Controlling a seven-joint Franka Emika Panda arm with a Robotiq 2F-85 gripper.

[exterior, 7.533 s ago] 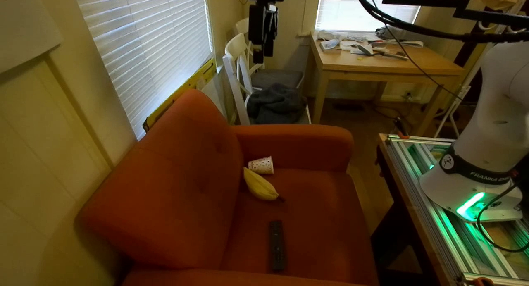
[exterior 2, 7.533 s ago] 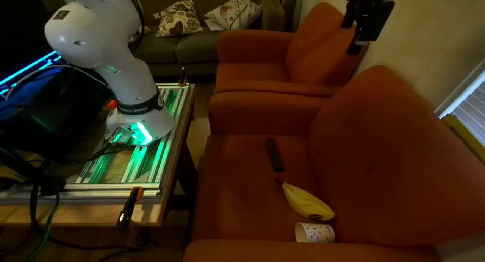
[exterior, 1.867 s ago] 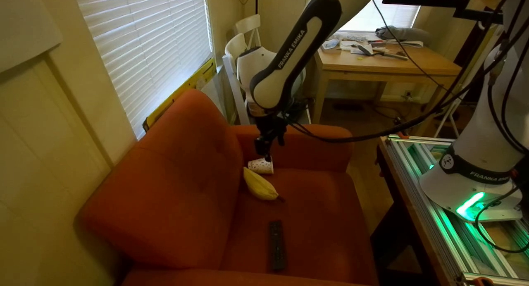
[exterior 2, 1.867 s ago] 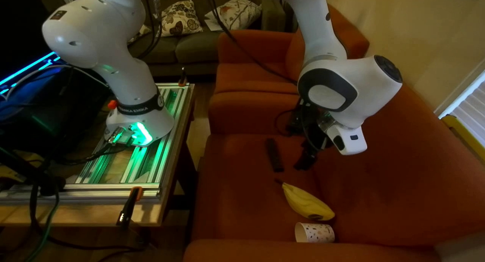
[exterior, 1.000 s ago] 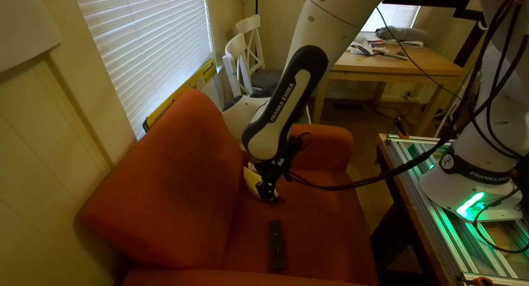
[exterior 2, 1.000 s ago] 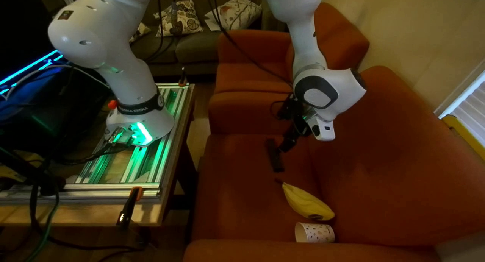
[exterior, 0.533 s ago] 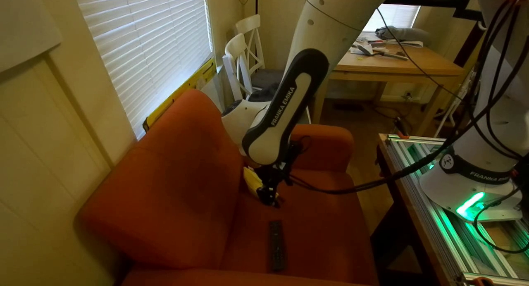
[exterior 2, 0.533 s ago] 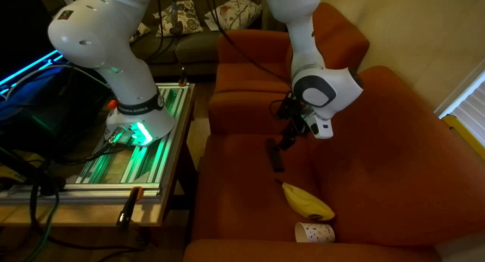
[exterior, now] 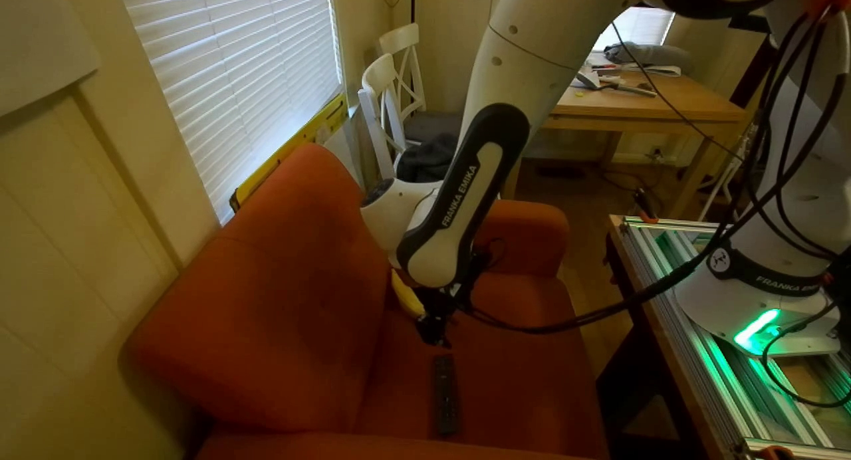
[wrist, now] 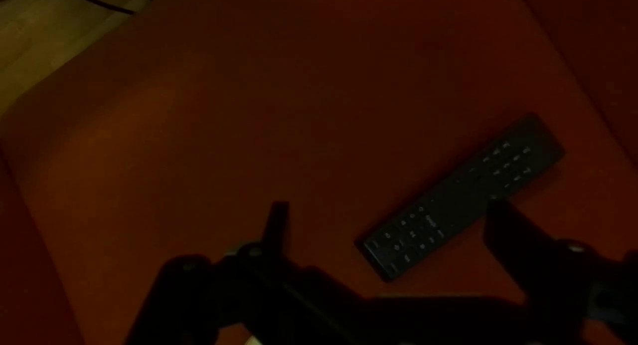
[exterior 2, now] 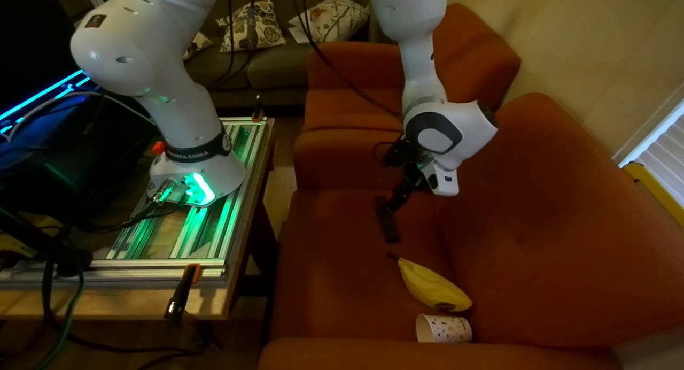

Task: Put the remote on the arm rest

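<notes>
The black remote (exterior: 445,395) lies flat on the rust-orange seat, away from the backrest. In the wrist view the remote (wrist: 451,205) runs diagonally, its near end between my spread fingers. My gripper (wrist: 389,205) is open and holds nothing; the right finger (wrist: 503,230) overlaps the remote's edge in that picture. An exterior view has the gripper (exterior: 435,339) just beyond the remote's far end, seemingly above the seat. In an exterior view the gripper (exterior 2: 393,204) covers part of the remote. Padded arm rests flank the seat: one arm rest (exterior 2: 368,151) beside the remote, another arm rest (exterior: 528,227) beyond the banana.
A yellow banana (exterior 2: 433,287) and a speckled paper cup (exterior 2: 444,329) lie on the same seat. The chair back (exterior: 279,300) rises along one side. The robot's table (exterior: 655,327) stands in front of the seat. Cables (exterior: 598,314) hang from the arm.
My arm has come in over the chair from above. During the last second the gripper has moved a little further toward the remote, staying open. Remote, banana and cup have not moved.
</notes>
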